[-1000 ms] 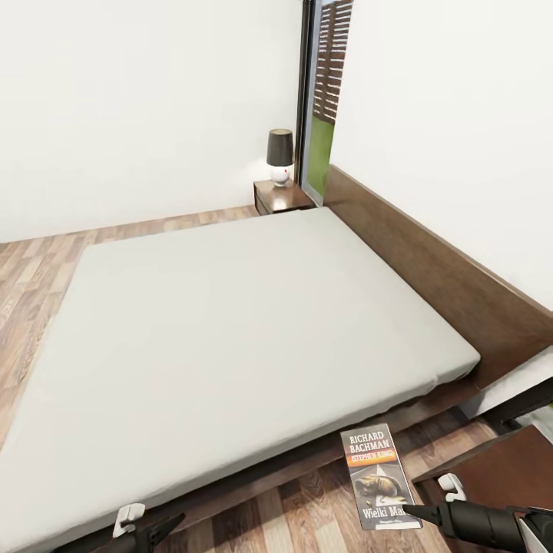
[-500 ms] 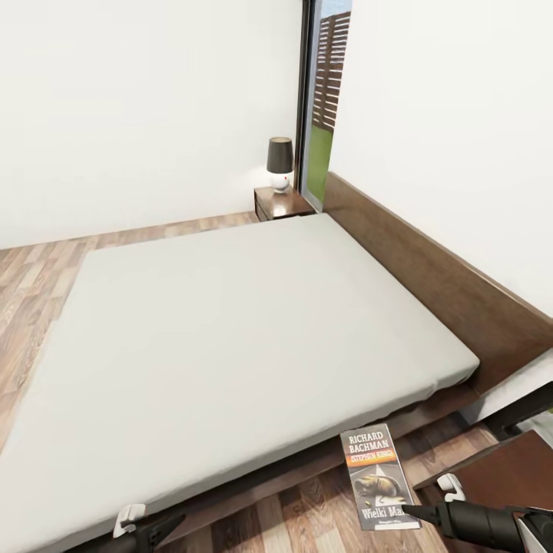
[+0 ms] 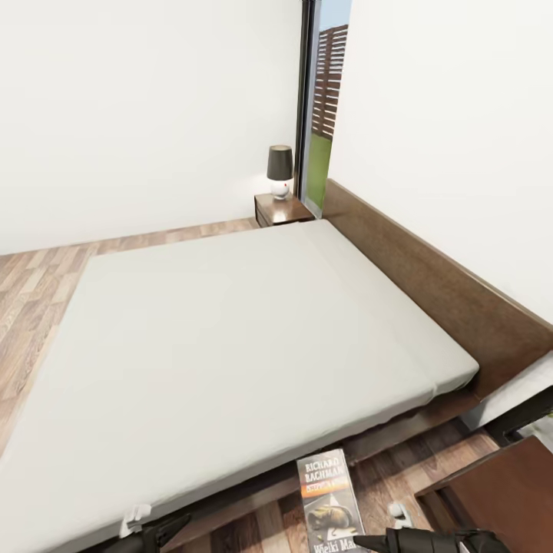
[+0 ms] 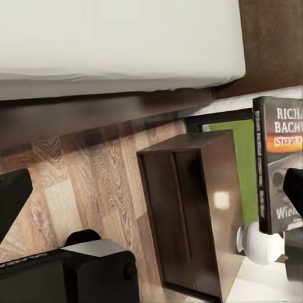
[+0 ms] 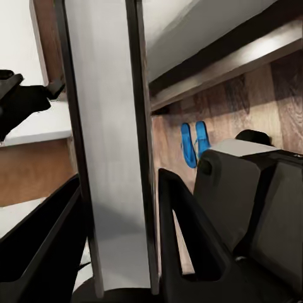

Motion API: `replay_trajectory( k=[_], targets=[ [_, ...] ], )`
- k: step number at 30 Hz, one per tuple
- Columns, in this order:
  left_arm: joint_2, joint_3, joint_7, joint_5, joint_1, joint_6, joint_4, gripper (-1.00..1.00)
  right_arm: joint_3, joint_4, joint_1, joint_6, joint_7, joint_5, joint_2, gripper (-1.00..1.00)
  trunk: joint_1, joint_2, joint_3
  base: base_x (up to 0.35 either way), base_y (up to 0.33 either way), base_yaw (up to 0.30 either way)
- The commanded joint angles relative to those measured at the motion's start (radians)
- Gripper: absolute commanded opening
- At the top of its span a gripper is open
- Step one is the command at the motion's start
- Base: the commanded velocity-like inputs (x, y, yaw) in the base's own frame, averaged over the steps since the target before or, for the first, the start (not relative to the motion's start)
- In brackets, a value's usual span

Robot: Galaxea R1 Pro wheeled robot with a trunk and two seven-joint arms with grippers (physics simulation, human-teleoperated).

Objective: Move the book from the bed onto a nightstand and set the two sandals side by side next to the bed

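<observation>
one bed (image 3: 230,338), one book (image 3: 330,503), two sandals (image 5: 194,144), two nightstands (image 3: 283,209)

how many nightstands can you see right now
2. One nightstand stands at the far side of the bed by the headboard, carrying a lamp. The other nightstand sits at the near side, partly cut off.

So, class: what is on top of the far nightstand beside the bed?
A lamp with a dark shade and white base stands on the nightstand, next to the bed. Nothing else is visible there; its front is partly hidden by the mattress.
</observation>
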Motion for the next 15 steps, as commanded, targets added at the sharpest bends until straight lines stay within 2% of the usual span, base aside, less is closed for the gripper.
replay_trajectory(
  k=[1, 3, 5, 11, 12, 15],
  targets=[
    [-0.002, -0.011, -0.002, 0.009, -0.001, -0.008, 0.001, 1.0, 0.002, 0.0, -0.001, 0.009, -0.016, 0.021, 0.023, -1.0, 0.001, -0.002, 0.0, 0.0, 0.0, 0.0],
    [-0.004, -0.016, -0.003, 0.009, -0.001, -0.008, 0.002, 1.0, -0.001, 0.001, -0.001, 0.009, -0.063, 0.077, 0.043, -1.0, 0.001, -0.002, 0.003, 0.0, 0.0, 0.0],
    [-0.005, -0.018, -0.002, 0.009, -0.001, -0.008, 0.001, 1.0, -0.004, 0.001, -0.001, 0.008, -0.104, 0.104, 0.05, -1.0, 0.001, -0.002, 0.007, 0.0, 0.0, 0.0],
    [-0.008, -0.02, -0.001, 0.009, -0.001, -0.008, 0.002, 1.0, -0.012, 0.002, -0.001, 0.002, -0.13, 0.118, 0.044, -1.0, 0.001, -0.002, 0.016, 0.0, 0.0, 0.0],
    [-0.008, -0.02, 0.0, 0.009, -0.001, -0.008, 0.002, 1.0, -0.013, 0.002, -0.001, -0.006, -0.129, 0.118, 0.032, -1.0, 0.001, -0.002, 0.018, 0.0, 0.0, 0.0],
    [-0.008, -0.02, 0.005, 0.009, -0.001, -0.008, 0.002, 1.0, -0.013, 0.003, -0.001, -0.048, -0.126, 0.116, -0.035, -1.0, 0.001, -0.002, 0.023, 0.0, 0.0, 0.0]
  ],
)
